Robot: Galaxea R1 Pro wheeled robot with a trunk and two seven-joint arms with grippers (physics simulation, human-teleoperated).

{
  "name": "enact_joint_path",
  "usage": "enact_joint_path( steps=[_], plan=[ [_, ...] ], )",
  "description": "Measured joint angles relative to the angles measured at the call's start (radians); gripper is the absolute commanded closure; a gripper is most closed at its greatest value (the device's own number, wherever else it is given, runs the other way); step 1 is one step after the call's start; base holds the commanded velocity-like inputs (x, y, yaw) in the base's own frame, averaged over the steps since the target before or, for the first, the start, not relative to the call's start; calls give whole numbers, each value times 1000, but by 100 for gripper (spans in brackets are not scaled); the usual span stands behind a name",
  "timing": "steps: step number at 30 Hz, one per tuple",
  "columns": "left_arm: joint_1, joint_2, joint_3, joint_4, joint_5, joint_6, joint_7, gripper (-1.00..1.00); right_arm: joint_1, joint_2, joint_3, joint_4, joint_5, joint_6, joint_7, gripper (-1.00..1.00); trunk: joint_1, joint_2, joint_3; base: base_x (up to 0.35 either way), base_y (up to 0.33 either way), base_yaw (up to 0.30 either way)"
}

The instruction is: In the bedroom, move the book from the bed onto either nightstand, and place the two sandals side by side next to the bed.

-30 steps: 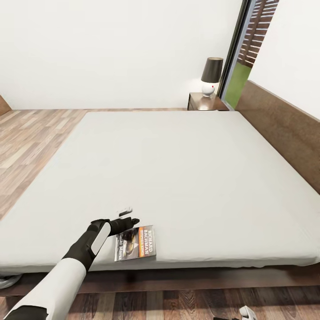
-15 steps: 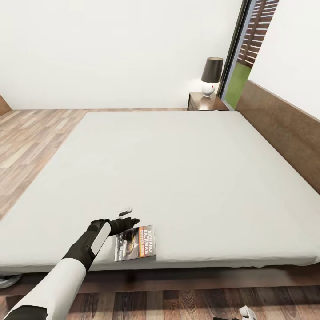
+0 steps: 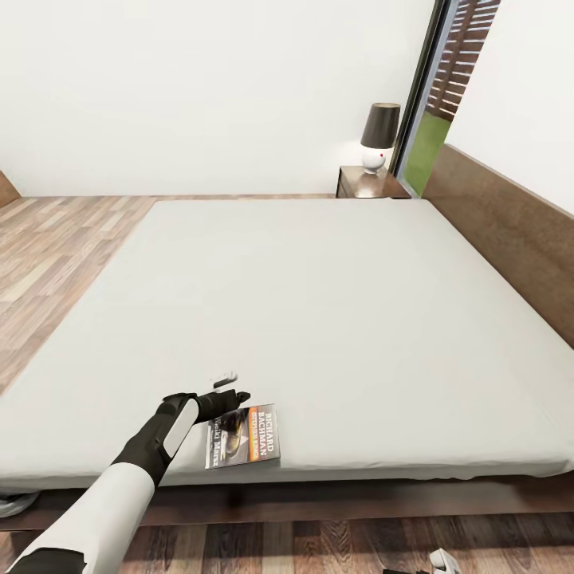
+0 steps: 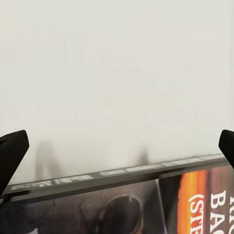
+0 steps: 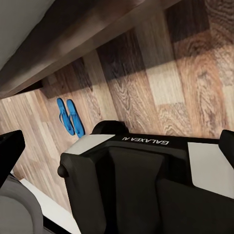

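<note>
The left gripper (image 3: 229,388) hovers low over the near edge of the bed (image 3: 319,303), its fingers (image 4: 10,156) spread wide and holding nothing. The book (image 3: 243,436) lies flat on the mattress just beneath and beside the fingertips, cover up. The right gripper's fingers (image 5: 9,153) are also spread, above the robot's base (image 5: 141,185); beyond it, two blue sandals (image 5: 69,116) lie side by side on the floor (image 5: 161,92) beside the bed frame. A nightstand (image 3: 368,182) with a lamp (image 3: 379,135) stands at the bed's far corner.

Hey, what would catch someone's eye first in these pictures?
The large pale grey-white bed dominates the room, with a small dark paperback book with an orange band at its near edge, the left gripper over it. Two bright blue flip-flops lie together on the brown plank floor.
</note>
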Motion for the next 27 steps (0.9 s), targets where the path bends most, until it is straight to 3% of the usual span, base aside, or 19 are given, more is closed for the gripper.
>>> enact_joint_path(
  steps=[11,27],
  plan=[
    [0,0,0,0,1,0,0,-100,0,0,0,0,0,0,-1,-100,0,0,0,-103,0,0],
    [0,0,0,0,0,0,0,-100,0,1,0,0,0,0,-1,-100,0,0,0,-5,0,0]
  ],
)
